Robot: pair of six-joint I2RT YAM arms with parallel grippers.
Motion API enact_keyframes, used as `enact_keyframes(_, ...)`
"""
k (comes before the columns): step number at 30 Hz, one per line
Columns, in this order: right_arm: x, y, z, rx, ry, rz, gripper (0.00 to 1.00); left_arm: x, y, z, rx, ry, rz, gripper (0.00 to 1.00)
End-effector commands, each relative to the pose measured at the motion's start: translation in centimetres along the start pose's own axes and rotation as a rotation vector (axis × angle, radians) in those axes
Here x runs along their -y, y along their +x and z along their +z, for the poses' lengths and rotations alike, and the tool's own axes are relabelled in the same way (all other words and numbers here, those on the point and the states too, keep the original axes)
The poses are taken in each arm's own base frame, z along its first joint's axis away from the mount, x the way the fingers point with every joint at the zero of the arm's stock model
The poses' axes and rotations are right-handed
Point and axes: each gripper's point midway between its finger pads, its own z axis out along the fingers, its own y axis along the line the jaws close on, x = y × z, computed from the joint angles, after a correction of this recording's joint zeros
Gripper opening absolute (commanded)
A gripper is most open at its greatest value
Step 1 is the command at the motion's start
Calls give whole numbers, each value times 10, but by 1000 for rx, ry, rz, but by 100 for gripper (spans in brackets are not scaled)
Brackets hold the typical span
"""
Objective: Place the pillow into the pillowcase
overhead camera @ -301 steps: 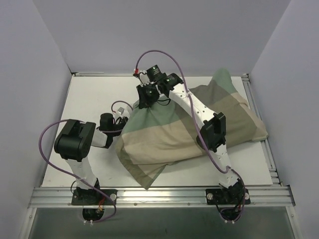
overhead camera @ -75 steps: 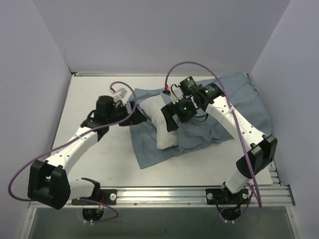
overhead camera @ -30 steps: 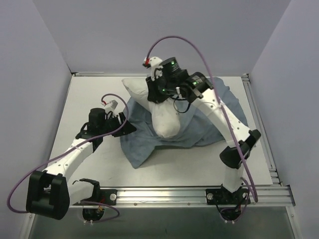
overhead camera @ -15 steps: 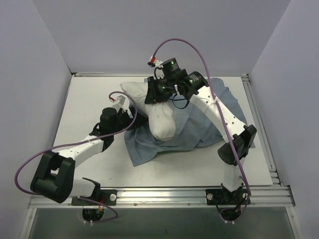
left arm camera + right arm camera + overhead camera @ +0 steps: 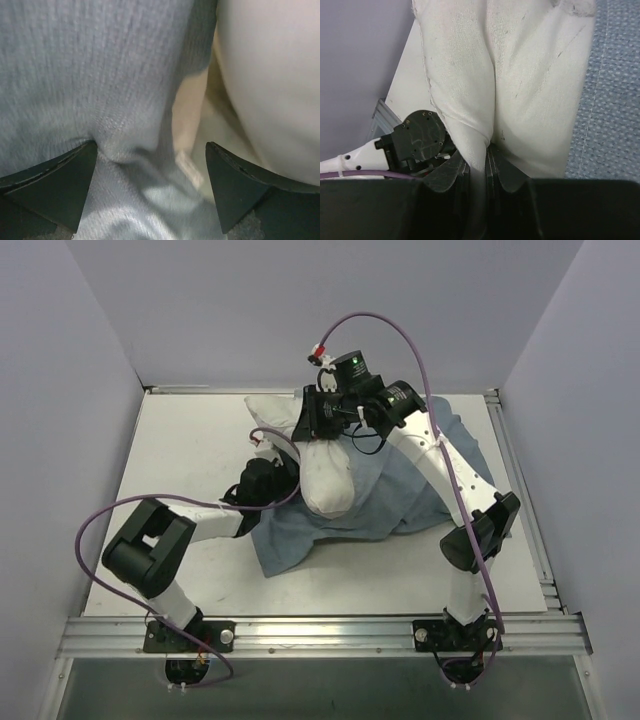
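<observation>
Drawing in since a moment ago, the left gripper [image 5: 150, 146], fingers apart, is nosing at the left edge of the pillowcase [image 5: 390, 510], likely to open its mouth, while the right gripper [image 5: 481, 152], clamped on a fold of the pillow [image 5: 328, 480], is dangling it over the pillowcase's left part.

In the overhead view the fingertips of the left pincer [image 5: 151, 150] vanish under the pillow [image 5: 328, 480] and the pillowcase [image 5: 400, 505] edge. The right pincer [image 5: 479, 167] is masked there by its own wrist. The left wrist view is blurred, with cloth running past every edge. The pillowcase's opening cannot be made out.
</observation>
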Motion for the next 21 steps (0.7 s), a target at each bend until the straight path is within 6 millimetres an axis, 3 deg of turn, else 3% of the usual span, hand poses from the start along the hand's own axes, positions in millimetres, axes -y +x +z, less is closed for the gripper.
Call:
enact_keyframes(1, -61, -37, -55, 148, -189, 15, 0, 26, -45, 21, 192, 16, 112, 97)
enact_keyframes(2, -63, -37, -56, 148, -200, 20, 0, 17, -36, 30, 178, -15, 126, 97)
enact_keyframes(4, -68, -35, -56, 135, -221, 36, 0, 5, -41, 43, 211, -84, 169, 96)
enact_keyframes(5, -66, -35, -56, 134, -221, 45, 0, -9, -31, 53, 187, -125, 182, 88)
enact_keyframes(7, -64, -37, -60, 143, -213, 56, 0, -21, -36, 64, 170, -179, 218, 73)
enact_keyframes(8, -59, -38, -62, 149, -204, 65, 0, -34, -38, 68, 160, -201, 220, 56)
enact_keyframes(11, -45, -35, -71, 156, -172, 93, 0, -53, -44, 65, 108, -224, 213, 33)
enact_keyframes(12, -28, -35, -70, 156, -141, 115, 0, -70, -53, 60, 106, -255, 185, 21)
enact_keyframes(13, -24, -35, -75, 165, -132, 110, 0, -80, -54, 53, 79, -264, 168, 13)
enact_keyframes(15, -2, -40, -79, 183, -83, 117, 0, -93, -64, 30, 59, -249, 153, 3)
enact_keyframes(19, 39, -44, -74, 189, -4, 149, 0, -102, -57, -23, -44, -130, 88, 3)
enact_keyframes(20, 47, -41, -69, 177, 11, 161, 0, -97, -65, -38, -32, -96, 85, 5)
enact_keyframes(21, 55, -38, -67, 167, 26, 168, 0, -95, -52, -51, -80, -42, 86, 6)
